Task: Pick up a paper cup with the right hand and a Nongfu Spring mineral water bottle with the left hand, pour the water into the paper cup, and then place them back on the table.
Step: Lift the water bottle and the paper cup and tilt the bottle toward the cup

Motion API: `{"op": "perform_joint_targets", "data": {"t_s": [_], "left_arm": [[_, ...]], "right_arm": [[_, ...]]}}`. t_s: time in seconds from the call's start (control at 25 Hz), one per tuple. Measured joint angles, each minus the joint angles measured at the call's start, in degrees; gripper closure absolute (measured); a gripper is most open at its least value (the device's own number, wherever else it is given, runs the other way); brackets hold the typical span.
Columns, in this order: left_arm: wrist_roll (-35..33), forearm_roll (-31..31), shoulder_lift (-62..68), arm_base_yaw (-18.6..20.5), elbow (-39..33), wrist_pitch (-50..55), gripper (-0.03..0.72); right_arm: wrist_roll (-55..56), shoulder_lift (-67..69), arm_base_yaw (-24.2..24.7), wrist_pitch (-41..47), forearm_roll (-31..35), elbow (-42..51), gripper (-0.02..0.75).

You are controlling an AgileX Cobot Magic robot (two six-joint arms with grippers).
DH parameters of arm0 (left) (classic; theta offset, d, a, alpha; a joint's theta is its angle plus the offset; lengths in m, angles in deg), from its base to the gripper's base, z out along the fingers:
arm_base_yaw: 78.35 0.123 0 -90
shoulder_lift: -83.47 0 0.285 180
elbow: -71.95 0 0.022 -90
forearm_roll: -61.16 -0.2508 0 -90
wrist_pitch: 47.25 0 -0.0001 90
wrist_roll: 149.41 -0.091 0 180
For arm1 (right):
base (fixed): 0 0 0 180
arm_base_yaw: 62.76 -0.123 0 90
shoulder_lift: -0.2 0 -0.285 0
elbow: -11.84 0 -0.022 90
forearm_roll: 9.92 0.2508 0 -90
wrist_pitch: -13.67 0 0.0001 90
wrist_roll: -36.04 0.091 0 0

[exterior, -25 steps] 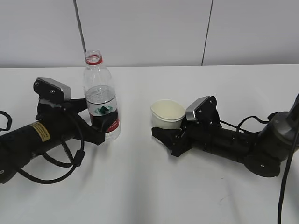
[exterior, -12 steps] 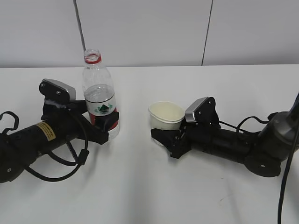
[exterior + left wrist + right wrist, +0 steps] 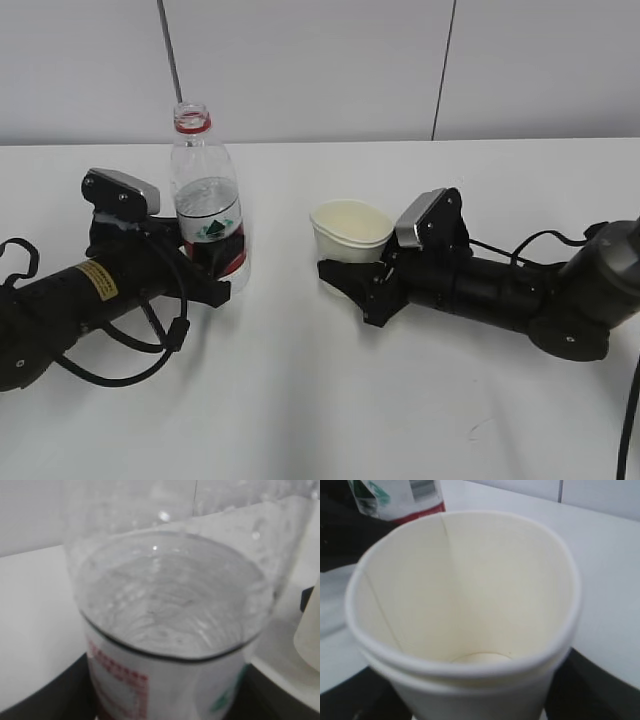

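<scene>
While both grips hold, cup (image 3: 351, 229) in right gripper (image 3: 352, 282) has risen and shifted left since 0.5 s ago; bottle (image 3: 207, 196), clamped by left gripper (image 3: 214, 268), has not risen. Pour comes next.

Exterior view: set in front of the table (image 3: 330, 400), looking down at a slant toward its far edge and the panelled wall (image 3: 300, 60) behind; wide enough to take in both arms, well back from everything.

Left wrist view: pressed very close against the Nongfu Spring mineral water bottle (image 3: 170, 625), facing slightly down across the tabletop toward the far edge; a sliver of the paper cup (image 3: 309, 635) at the right border.

Right wrist view: just above the rim of the paper cup (image 3: 465, 605), tilted down into it and facing across toward the bottle (image 3: 395, 497) at top left.

Shared by all three: bottle (image 3: 208, 205), cup (image 3: 350, 232) and the strip of table between them.
</scene>
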Motion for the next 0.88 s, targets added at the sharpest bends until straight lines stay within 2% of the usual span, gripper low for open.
{"op": "perform_joint_targets", "data": {"t_s": [0.16,0.4,0.56,0.88], "left_arm": [[-2.5,0.0,-0.7,0.0,0.2,1.7,0.323],[-8.8,1.1,-6.3,-0.1,0.1,12.5,0.332],[-15.7,1.4,-10.6,-0.1,-0.3,16.7,0.333],[-31.5,3.7,-14.6,-0.1,-0.3,17.5,0.333]], "right_arm": [[0.0,-2.3,0.0,1.1,-2.0,-0.1,0.246],[0.0,-2.7,0.0,1.8,-5.5,-0.2,0.246],[0.1,-2.7,0.0,2.0,-8.3,-0.6,0.246],[1.3,-2.7,0.0,1.5,-10.9,-0.7,0.247]]}}
